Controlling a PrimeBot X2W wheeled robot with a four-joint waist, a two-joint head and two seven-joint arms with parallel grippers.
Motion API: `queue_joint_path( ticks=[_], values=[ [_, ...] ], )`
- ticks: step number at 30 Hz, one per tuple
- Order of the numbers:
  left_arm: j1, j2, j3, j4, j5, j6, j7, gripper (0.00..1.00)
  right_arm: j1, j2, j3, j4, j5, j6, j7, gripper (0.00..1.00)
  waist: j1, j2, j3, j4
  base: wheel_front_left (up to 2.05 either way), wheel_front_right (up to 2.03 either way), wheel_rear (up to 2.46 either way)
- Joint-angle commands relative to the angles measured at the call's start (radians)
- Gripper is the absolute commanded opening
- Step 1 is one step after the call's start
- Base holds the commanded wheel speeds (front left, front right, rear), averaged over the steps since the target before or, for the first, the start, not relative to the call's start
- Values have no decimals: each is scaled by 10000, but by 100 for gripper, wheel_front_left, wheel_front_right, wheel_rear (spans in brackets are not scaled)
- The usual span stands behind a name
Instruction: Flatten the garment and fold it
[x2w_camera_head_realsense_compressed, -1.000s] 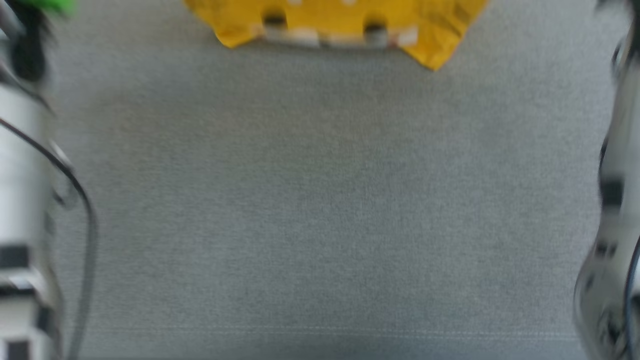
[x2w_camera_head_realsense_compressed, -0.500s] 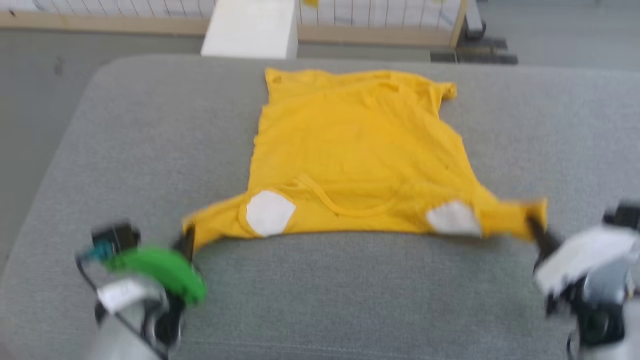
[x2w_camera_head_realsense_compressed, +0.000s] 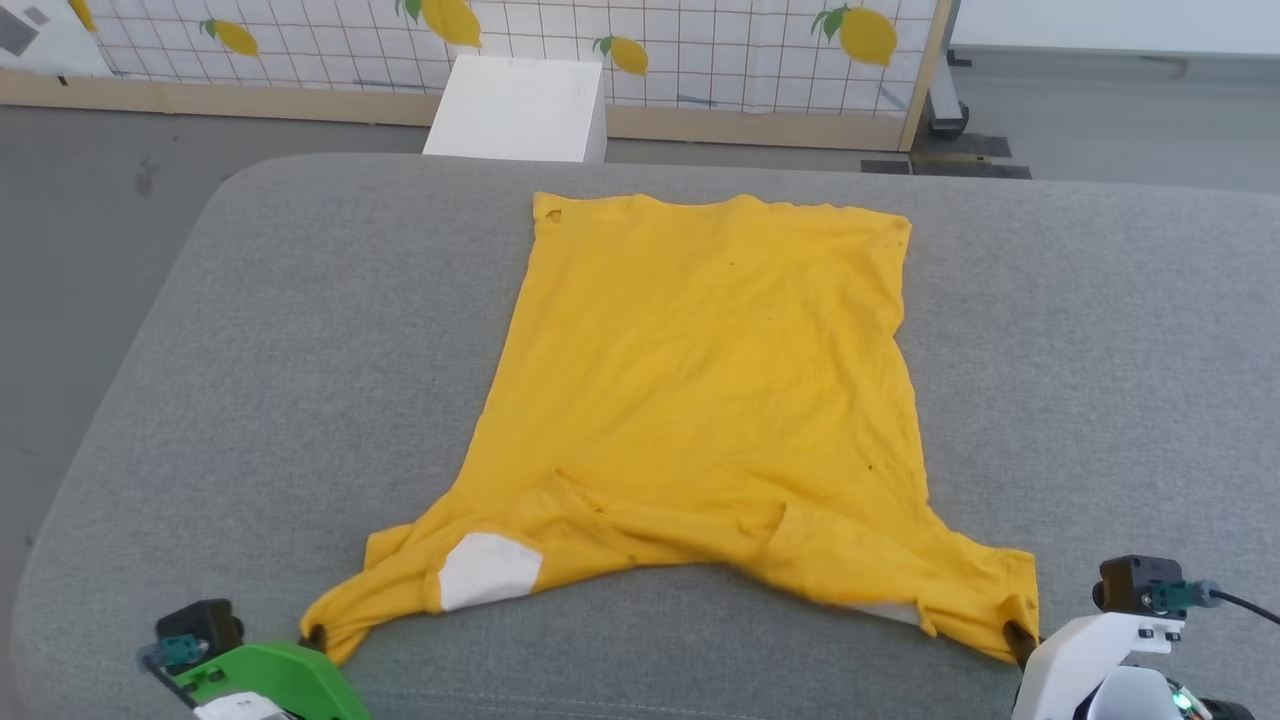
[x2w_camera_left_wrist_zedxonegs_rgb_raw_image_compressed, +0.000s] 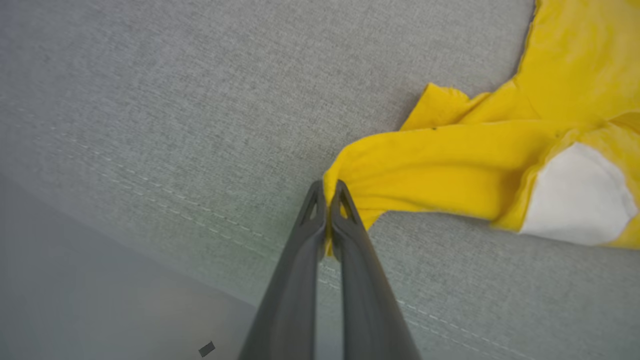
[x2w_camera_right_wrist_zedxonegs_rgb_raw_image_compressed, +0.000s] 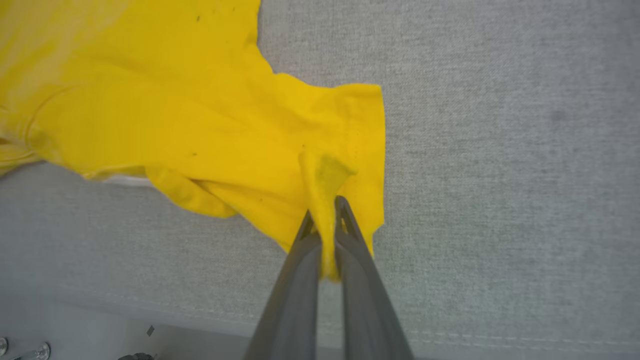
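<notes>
**Ana:** What do we see in the head view?

**Ben:** Our mustard-yellow cotton T-shirt lies spread on the big grey woven cushion. Its hem is on the far side, toward the white box, and its sleeves are close to us. Our left gripper has the tip of one sleeve. Our right gripper has the tip of the other. The neck part between them is bunched up and saggy, and a round white patch peeks out.

**Ana:** And the left wrist view?

**Ben:** Our two dark fingers are pinched tight on a small fold of the sleeve edge. The cloth is low by the cushion. We cannot tell if it touches there.

**Ana:** The right wrist view?

**Ben:** The fingers are pressed together with a little bit of yellow squeezed between them. The sleeve behind it is crumpled.

**Ana:** So what should we do?

**Ben:** We think we are at the smoothing step. We should pull both sleeves apart and toward us, at the same speed and low over the cushion. We stop when the wrinkly neck part goes flat. We should pull softly, because our pinches are small and could slip out. Then we lay the sleeves down flat before we let go.
</notes>
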Motion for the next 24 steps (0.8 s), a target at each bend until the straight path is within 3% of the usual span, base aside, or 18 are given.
queue_joint_path(
  ticks=[1, 5, 6, 7, 8, 12, 16, 20, 23, 24],
  values=[
    [-187, 110, 161, 130, 11, 169, -188, 0, -268, -12, -102, 87, -270, 35, -11, 0, 1, -1, 57, -12, 0, 0, 0],
    [-489, 151, 363, 455, -50, 269, -473, 0, -640, -17, -226, 378, -845, 35, -19, 0, 1, -1, 154, -31, 0, 0, 0],
    [-582, 128, 373, 500, -68, 221, -538, 0, -731, -16, -227, 447, -907, 35, 21, 11, 1, -1, 185, -32, 0, 0, 0],
    [-655, 111, 367, 510, -70, 169, -603, 0, -800, -14, -246, 489, -908, 35, 66, 39, 1, -1, 204, -34, 0, 0, 0],
    [-793, 69, 349, 495, -71, 56, -745, 0, -953, -12, -301, 522, -859, 35, 175, 100, 1, -1, 246, -28, 0, 0, 0],
    [-1017, 32, 234, 345, -16, -213, -968, 0, -1271, -9, -383, 123, -118, 35, 762, 100, 1, -1, 319, 67, 0, 0, 0],
    [-1075, -18, 153, -30, 28, -385, -1219, 0, -1778, -9, -913, -1083, 1212, 35, 1437, 100, 1, -1, 372, 145, 0, 0, 0],
    [-1012, -100, 134, -622, -39, -499, -1361, 0, -2629, -8, -1504, -1972, 1835, 35, 1971, 100, 1, -1, 624, 222, 0, 0, 0],
    [-967, -120, 162, -1216, -108, -521, -1405, 0, -3535, -8, -1666, -2117, 1368, 35, 2351, 100, 1, -1, 1088, 340, 0, 0, 0],
    [-896, -148, 237, -1933, -218, -553, -1487, 0, -4594, -8, -1805, -1731, 751, 35, 2660, 100, 1, -1, 1673, 498, 0, 0, 0]
  ],
)
